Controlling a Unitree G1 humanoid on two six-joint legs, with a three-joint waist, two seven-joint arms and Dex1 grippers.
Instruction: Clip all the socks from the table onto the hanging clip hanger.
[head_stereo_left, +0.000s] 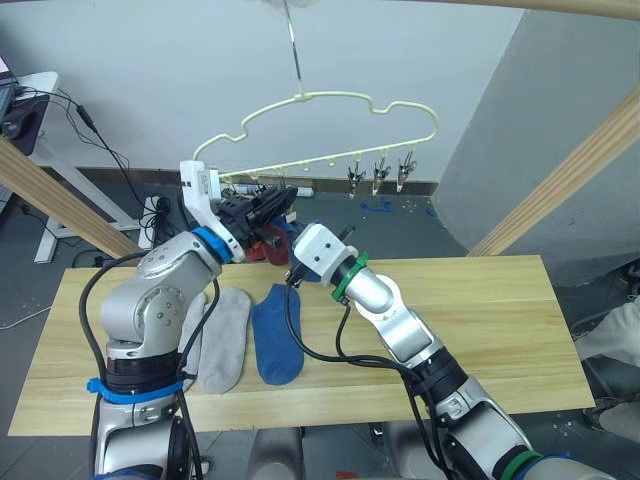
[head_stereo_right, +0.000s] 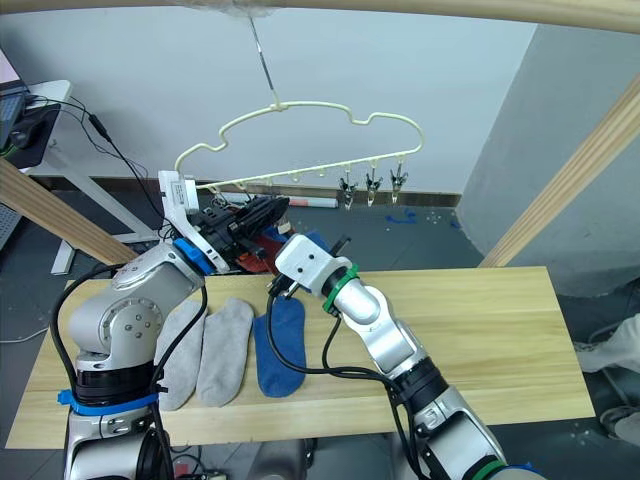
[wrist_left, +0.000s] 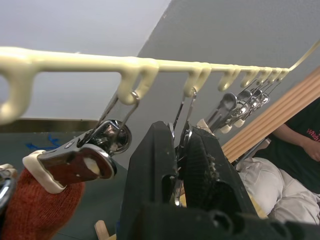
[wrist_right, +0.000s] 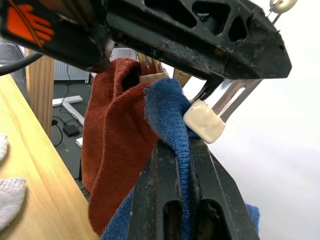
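Note:
The pale-yellow clip hanger hangs by its hook above the table's far edge. My left gripper is shut on one of its metal clips. My right gripper is shut on a blue sock, held right at that clip's padded jaw. A rust-red sock hangs from the neighbouring clip. Two light grey socks and another blue sock lie flat on the table, left of centre, below my arms.
Three free clips hang at the hanger's right end. Thick wooden poles slant down at the left and right. A person sits off to the right, beyond the table's end.

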